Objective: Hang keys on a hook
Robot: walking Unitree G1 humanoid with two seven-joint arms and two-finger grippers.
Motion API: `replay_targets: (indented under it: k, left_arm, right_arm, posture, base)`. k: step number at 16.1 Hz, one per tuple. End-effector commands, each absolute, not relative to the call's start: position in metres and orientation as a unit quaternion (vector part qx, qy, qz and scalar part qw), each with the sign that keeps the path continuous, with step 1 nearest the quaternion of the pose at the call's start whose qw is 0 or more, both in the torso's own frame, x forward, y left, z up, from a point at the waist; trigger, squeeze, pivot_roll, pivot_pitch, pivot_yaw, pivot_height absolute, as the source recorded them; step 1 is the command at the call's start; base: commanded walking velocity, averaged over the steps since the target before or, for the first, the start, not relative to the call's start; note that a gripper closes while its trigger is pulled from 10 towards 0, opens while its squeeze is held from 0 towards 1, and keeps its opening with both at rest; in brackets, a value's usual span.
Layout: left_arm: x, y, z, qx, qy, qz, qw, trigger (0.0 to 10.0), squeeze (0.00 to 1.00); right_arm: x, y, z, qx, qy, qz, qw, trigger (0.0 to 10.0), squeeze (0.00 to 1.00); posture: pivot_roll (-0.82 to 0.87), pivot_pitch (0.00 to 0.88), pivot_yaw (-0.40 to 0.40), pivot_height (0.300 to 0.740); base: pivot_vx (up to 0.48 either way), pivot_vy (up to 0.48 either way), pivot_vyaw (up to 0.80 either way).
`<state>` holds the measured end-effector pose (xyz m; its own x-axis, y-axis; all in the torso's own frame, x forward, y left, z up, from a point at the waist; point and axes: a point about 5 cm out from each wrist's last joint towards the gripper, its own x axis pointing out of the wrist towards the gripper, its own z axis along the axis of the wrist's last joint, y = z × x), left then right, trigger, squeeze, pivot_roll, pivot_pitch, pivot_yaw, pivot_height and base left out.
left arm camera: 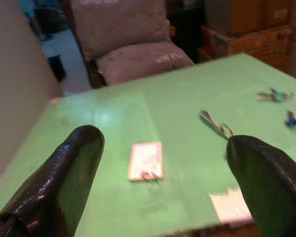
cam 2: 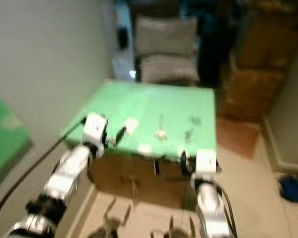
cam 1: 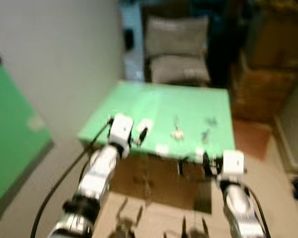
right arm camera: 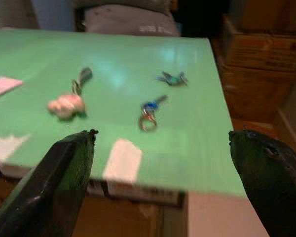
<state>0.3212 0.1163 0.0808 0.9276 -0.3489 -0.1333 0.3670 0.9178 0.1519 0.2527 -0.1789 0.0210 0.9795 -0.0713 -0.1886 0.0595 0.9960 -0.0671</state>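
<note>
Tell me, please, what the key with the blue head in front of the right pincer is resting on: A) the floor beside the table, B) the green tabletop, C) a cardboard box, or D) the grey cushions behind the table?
B: in the right wrist view the blue key lies flat on the green tabletop, just beyond the open right pincer.

Head views blurred; keys [cam 1: 177, 133] indistinct on table [cam 1: 198, 99].

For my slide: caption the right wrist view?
Open right gripper facing three key sets on a green table.
</note>
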Motion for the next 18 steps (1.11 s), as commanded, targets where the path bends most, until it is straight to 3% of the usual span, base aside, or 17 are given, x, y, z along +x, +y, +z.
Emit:
replay_targets:
  k: [1,5,7,9,10,12,18]
  left_arm:
    - [0.322,0.120,0.082,0.092,0.050,-0.175,0.979,10.0,0.00]
    - [0.320,0.123,0.087,0.070,0.028,-0.167,0.983,10.0,0.00]
    - [0.300,0.136,0.110,0.016,-0.027,-0.149,0.988,10.0,0.00]
    - [0.289,0.136,0.106,-0.004,-0.010,-0.155,0.988,10.0,0.00]
    - [0.287,0.130,0.095,-0.060,0.024,-0.156,0.986,10.0,0.00]
    - [0.290,0.121,0.095,-0.042,0.022,-0.174,0.984,10.0,0.00]
    - [0.300,0.127,0.096,-0.034,0.044,-0.154,0.986,10.0,0.00]
  right_arm:
    - [0.257,-0.174,0.028,-0.031,0.080,-0.025,0.996,10.0,0.00]
    - [0.258,-0.171,0.036,-0.037,0.057,-0.022,0.997,10.0,0.00]
    - [0.245,-0.188,0.070,-0.041,-0.013,-0.050,0.998,10.0,0.00]
    - [0.236,-0.195,0.076,-0.045,-0.020,-0.051,0.997,10.0,0.00]
    - [0.234,-0.195,0.073,-0.051,-0.020,-0.050,0.997,10.0,0.00]
    - [0.238,-0.190,0.071,-0.049,-0.015,-0.048,0.998,10.0,0.00]
    - [0.244,-0.178,0.068,-0.049,0.003,-0.023,0.999,10.0,0.00]
  posture:
    - [-0.10,0.000,0.096,0.682]
    - [-0.10,0.000,0.093,0.682]
    - [-0.10,0.000,0.091,0.682]
    - [-0.10,0.000,0.088,0.682]
    - [-0.10,0.000,0.086,0.682]
    - [-0.10,0.000,0.084,0.682]
    - [-0.10,0.000,0.088,0.682]
  base:
    - [0.000,0.000,0.00]
    - [0.000,0.000,0.00]
    - [0.000,0.000,0.00]
    - [0.000,0.000,0.00]
    - [0.000,0.000,0.00]
    - [0.412,0.000,0.00]
    - [0.480,0.000,0.00]
